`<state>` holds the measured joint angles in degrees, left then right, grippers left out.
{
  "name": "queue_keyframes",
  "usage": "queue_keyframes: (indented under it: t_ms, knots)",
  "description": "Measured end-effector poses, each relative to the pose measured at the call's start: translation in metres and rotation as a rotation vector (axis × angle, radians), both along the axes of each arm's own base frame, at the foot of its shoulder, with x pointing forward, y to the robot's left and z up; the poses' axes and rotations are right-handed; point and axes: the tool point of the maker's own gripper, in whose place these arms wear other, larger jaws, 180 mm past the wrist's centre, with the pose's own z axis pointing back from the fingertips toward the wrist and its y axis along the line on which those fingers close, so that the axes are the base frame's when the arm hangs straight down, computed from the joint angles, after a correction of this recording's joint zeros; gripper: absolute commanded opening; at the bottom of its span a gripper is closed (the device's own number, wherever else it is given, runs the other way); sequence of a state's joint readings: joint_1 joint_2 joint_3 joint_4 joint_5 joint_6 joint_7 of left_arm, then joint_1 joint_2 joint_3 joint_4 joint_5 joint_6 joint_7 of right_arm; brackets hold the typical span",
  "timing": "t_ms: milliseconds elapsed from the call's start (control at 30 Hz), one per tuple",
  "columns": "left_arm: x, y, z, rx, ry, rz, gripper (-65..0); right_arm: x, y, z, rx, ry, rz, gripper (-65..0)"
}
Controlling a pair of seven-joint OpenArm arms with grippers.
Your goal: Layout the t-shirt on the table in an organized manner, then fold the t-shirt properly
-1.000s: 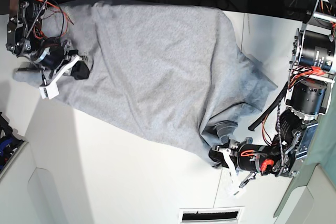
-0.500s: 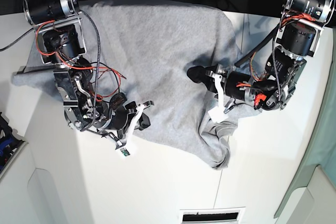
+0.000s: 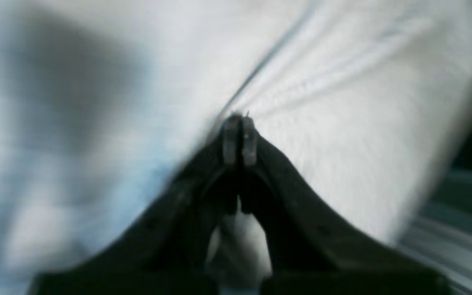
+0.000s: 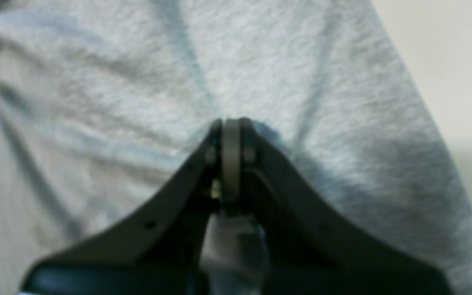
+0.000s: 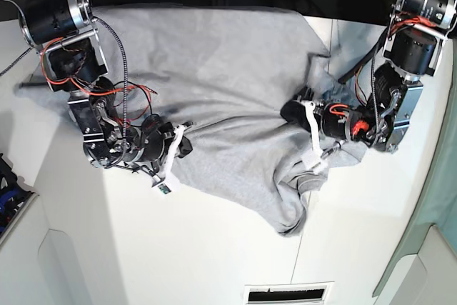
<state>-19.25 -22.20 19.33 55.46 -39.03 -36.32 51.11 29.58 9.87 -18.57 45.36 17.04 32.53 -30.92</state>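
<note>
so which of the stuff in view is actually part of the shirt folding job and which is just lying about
Part of the job:
- grey t-shirt, bunched near its middle
- white table
- left gripper, shut on the t-shirt
- right gripper, shut on the t-shirt

Just lying about:
- pale green panel at the table's edge
- slotted vent at the near edge

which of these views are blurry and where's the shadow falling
Left wrist view: heavily smeared, the t-shirt streaked and washed out, with a broad dark shadow at upper left; only the left pincer tips read fairly clearly. Right wrist view: soft focus, fabric weave still visible, shadow beside the right pincer. Base view: sharp and evenly lit, the table bright white.
</note>
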Motion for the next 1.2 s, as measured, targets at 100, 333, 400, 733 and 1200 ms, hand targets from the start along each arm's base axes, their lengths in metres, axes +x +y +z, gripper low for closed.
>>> queue_keyframes:
  t_ms: [100,333,400,733,1200]
  knots:
    - [0.025,0.017,0.005,0.053,-0.025,0.042,-65.0,-0.009,-0.007,-0.001,0.018,0.074,-0.021,-65.0]
    - [0.07,0.022,0.016,0.117,-0.037,0.086,-65.0,-0.05,0.017,-0.002,0.091,0.13,0.014,-65.0]
    - [0.078,0.009,0.019,0.118,-0.041,0.074,-65.0,-0.066,0.024,-0.004,0.106,0.128,0.026,-65.0]
    - [0.123,-0.015,0.082,-0.03,-0.178,0.079,-65.0,-0.068,0.042,0.027,0.145,0.017,0.037,-65.0]
    - [-0.006,-0.014,0.056,-0.075,-0.016,-0.141,-65.0,0.049,0.057,0.067,0.119,-0.198,-0.033,-65.0]
